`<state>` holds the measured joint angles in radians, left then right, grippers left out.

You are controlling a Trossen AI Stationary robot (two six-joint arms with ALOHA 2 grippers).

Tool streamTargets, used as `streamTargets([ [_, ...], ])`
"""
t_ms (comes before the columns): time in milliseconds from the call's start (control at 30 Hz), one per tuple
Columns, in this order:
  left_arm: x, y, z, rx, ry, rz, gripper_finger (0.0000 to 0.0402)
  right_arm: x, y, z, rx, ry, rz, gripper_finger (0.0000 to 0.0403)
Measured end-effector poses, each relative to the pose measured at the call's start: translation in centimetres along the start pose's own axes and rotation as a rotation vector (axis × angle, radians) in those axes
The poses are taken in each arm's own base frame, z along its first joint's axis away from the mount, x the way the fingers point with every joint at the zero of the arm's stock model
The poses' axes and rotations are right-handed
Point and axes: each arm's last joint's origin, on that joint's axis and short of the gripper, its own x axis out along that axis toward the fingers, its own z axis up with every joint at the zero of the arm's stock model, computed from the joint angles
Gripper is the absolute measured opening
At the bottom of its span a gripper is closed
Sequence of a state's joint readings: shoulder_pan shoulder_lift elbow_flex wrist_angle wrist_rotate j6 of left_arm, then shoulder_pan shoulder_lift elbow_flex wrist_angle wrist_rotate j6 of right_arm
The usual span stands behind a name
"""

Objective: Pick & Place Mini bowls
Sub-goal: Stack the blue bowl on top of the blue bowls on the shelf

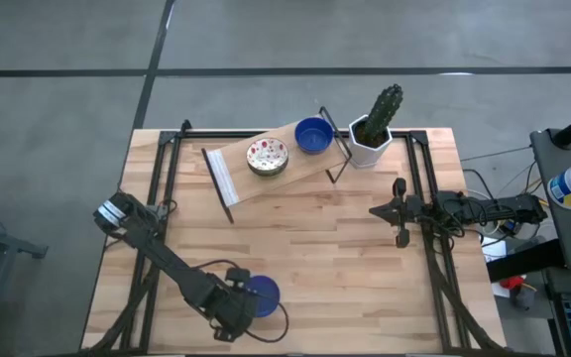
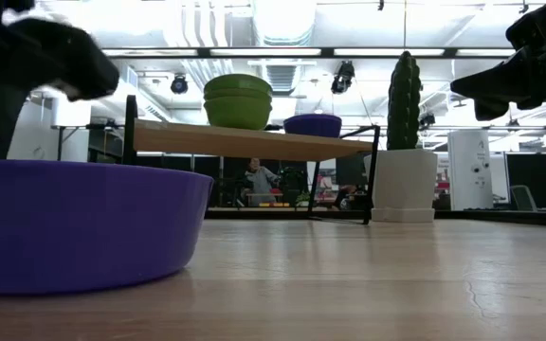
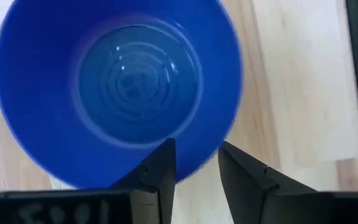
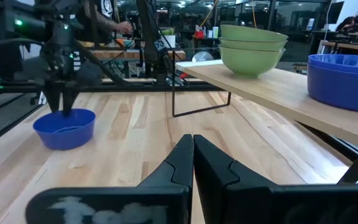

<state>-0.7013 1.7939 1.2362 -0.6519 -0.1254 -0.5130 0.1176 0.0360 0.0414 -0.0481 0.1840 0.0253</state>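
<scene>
**A:** Where's the work?

**B:** At the near edge of the surface [image 1: 365, 258]. The left end effector [image 3: 194, 163] straddles the rim of a blue bowl [image 1: 263, 294], one finger inside the wall and one outside, jaws parted around it. I can't tell whether they actually pinch the rim. The bowl sits flat on the wood.

**A:** And the right one?

**B:** The right end effector [image 4: 192, 155] is clenched on nothing, hovering above the right side, well apart from everything.

**A:** How would you handle this step well?

**B:** If it's a pickup, I'd squeeze the wall squarely, then lift straight up so the bowl doesn't swing from a one-sided pinch. If it's a release, I'd open fully and rise vertically, so no finger drags the rim.

**A:** Which way does the bowl face?

**B:** Mouth up, base down. It's round, so it has no long axis; only the vertical one matters.

**A:** The others?

**B:** A speckled stack [image 1: 267, 157] and another blue one [image 1: 312, 135] sit on the shelf [image 1: 236, 169], beside the cactus pot [image 1: 370, 144].
</scene>
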Motion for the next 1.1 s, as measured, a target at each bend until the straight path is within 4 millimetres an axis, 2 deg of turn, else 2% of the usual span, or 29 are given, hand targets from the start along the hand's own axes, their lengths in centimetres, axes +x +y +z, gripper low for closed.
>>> streamTargets([
  [167,0.5,0.4,-0.3,0.027,-0.002,0.017,0.0116,0.0,0.0,0.0,0.0,0.0,0.0,0.0009],
  [367,0.6,0.8,0.4,0.047,-0.051,0.029,0.011,0.0,0.0,0.0,-0.001,0.0,0.0,0.0009],
  [467,0.6,1.3,0.6,0.031,-0.053,0.034,0.0084,0.0,0.0,0.0,0.0,0.0,0.0,0.0009],
  [600,0.7,1.9,1.0,0.02,-0.063,0.03,0.0019,0.0,0.0,0.0,0.0,0.0,0.0,0.0009],
  [733,0.5,2.2,1.7,0.042,-0.083,0.031,0.0004,0.0,0.0,0.0,0.0,0.0,0.0,0.0009],
  [867,-0.8,2.4,3.0,0.063,-0.088,0.034,0.0002,0.0,0.0,0.0,0.0,0.0,0.0,0.0008],
  [1100,-5.1,2.8,6.4,0.143,-0.136,0.07,0.0001,0.0,0.0,0.0,-0.001,0.0,0.0,0.0009],
])
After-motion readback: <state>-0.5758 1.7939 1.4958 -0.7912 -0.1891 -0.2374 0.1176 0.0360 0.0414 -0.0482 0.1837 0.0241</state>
